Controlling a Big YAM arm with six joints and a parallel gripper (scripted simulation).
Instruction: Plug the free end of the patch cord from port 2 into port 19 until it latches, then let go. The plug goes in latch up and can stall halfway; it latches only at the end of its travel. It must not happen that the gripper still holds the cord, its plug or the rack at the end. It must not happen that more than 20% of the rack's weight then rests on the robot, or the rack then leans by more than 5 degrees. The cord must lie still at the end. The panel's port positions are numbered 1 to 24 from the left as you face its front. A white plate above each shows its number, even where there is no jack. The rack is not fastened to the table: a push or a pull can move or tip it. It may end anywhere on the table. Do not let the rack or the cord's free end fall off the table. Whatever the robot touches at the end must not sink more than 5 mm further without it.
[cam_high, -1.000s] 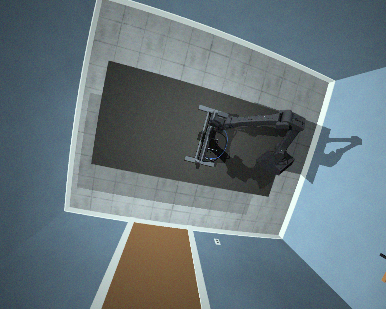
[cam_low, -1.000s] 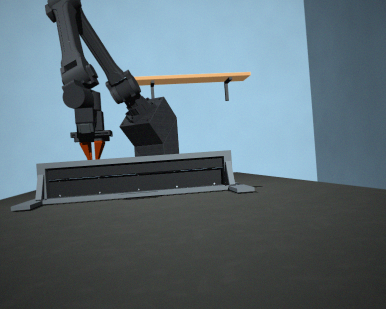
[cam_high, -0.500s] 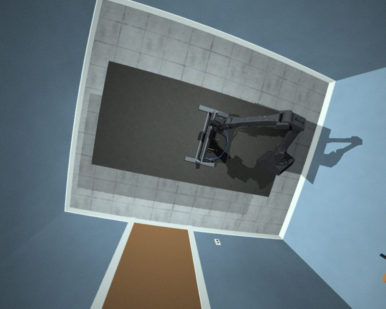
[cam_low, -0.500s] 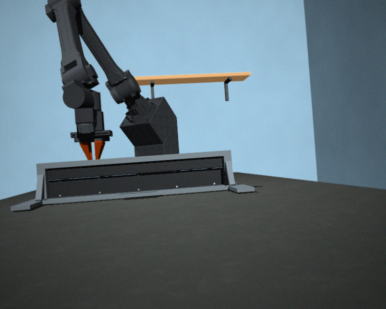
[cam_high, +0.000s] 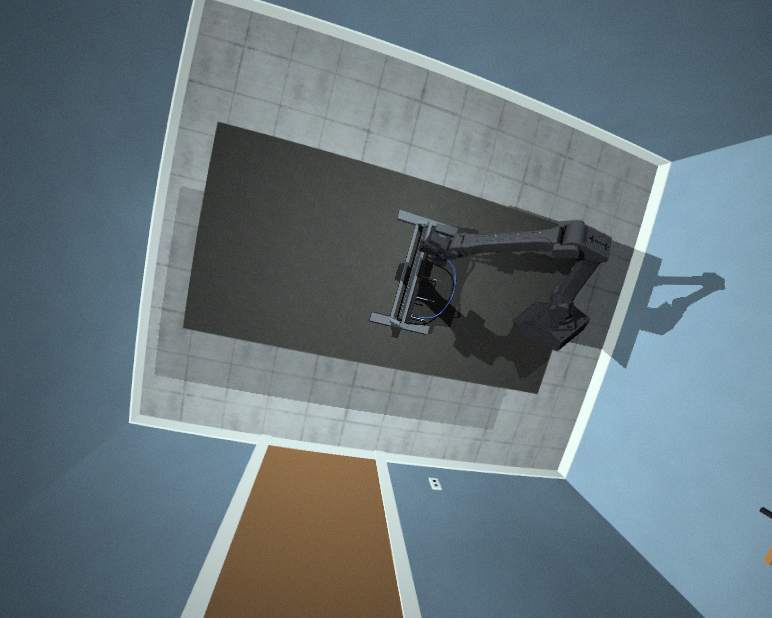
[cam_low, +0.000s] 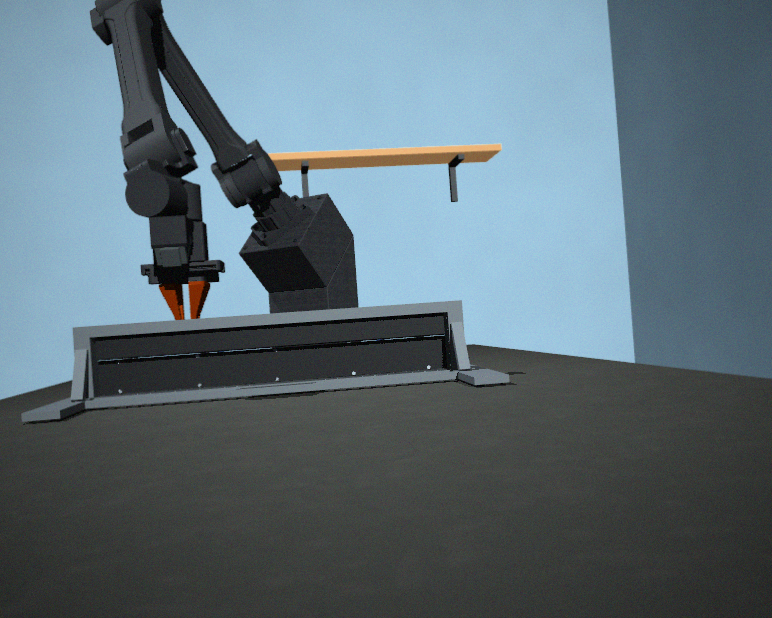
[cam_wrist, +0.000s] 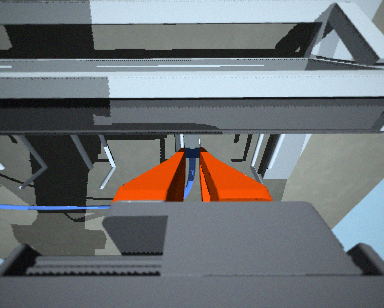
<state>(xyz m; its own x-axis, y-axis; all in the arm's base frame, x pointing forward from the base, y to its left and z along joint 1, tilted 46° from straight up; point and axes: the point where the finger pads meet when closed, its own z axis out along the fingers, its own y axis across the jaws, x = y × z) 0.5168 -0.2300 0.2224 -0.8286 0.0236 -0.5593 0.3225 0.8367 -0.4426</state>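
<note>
At centre of the wrist view, the orange-fingered hand (cam_wrist: 192, 162) is clamped nearly closed on the dark plug (cam_wrist: 192, 153) of a blue cord (cam_wrist: 55, 207), right against the underside edge of the grey rack (cam_wrist: 200, 85). The cord trails away to the left edge. From the side, left of frame, the hand points down behind the rack (cam_low: 270, 318) on the dark desk (cam_low: 450, 502).
</note>
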